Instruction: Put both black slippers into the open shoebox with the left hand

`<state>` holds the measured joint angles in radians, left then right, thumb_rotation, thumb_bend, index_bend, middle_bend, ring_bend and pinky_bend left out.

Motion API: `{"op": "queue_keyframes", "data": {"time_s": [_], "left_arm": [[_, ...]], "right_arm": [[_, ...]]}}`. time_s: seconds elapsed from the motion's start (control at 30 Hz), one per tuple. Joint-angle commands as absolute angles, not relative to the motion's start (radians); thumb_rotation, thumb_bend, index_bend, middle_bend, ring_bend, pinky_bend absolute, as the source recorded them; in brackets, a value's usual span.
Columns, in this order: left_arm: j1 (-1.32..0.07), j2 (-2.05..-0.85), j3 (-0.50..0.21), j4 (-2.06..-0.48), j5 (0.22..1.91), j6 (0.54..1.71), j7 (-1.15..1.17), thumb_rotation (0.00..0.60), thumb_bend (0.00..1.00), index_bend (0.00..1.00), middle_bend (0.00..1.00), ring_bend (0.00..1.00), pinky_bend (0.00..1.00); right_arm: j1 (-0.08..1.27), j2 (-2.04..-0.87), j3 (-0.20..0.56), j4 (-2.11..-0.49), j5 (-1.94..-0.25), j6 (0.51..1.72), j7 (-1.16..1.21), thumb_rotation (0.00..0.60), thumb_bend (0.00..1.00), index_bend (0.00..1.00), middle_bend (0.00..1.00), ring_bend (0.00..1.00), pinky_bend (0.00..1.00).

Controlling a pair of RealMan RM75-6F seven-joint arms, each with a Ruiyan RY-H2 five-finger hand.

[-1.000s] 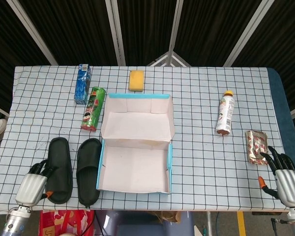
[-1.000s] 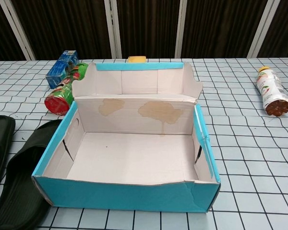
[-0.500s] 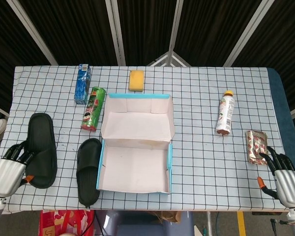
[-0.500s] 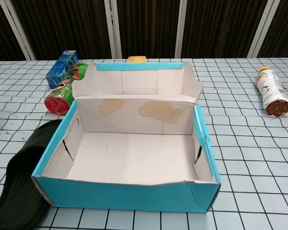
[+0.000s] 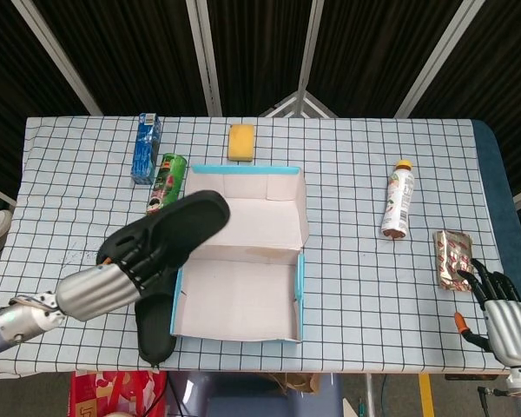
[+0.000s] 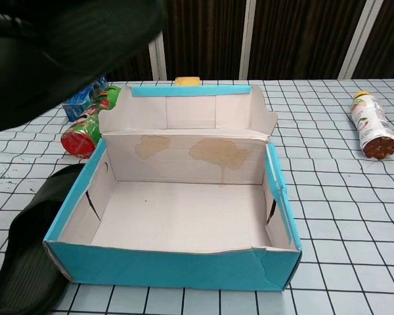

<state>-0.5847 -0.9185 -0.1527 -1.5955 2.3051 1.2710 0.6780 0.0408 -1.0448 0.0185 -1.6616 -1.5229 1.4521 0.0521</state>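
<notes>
Left hand (image 5: 100, 289), left of the shoebox (image 5: 239, 323), fingers clamped on one black slipper (image 5: 169, 229) held raised over the box's left wall and lid corner. Second slipper (image 5: 154, 321) flat on the table (image 5: 356, 287), just beside the box's left wall. Box open, lid back. Far right of the box: right hand (image 5: 504, 317), fingers apart, holding nothing.

Second slipper (image 5: 154, 323) left of shoebox (image 5: 240, 328)
</notes>
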Motion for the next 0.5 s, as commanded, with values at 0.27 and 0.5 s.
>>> {"op": "queue_keyframes", "data": {"time_s": [0.27, 0.5], "left_arm": [[-0.839, -0.986, -0.199, -1.579, 2.397, 0.996, 0.753, 0.600, 0.25, 0.44, 0.48, 0.15, 0.26], [-0.937, -1.108, -0.187, -1.481, 2.419, 0.983, 0.728, 0.600, 0.25, 0.44, 0.49, 0.15, 0.26]], "right_arm": [[0.046, -1.048, 0.022, -1.656, -1.514, 1.442, 0.053, 0.600, 0.40, 0.17, 0.05, 0.13, 0.11], [0.048, -1.049, 0.027, -1.645, -1.501, 1.436, 0.065, 0.600, 0.40, 0.17, 0.05, 0.13, 0.11]]}}
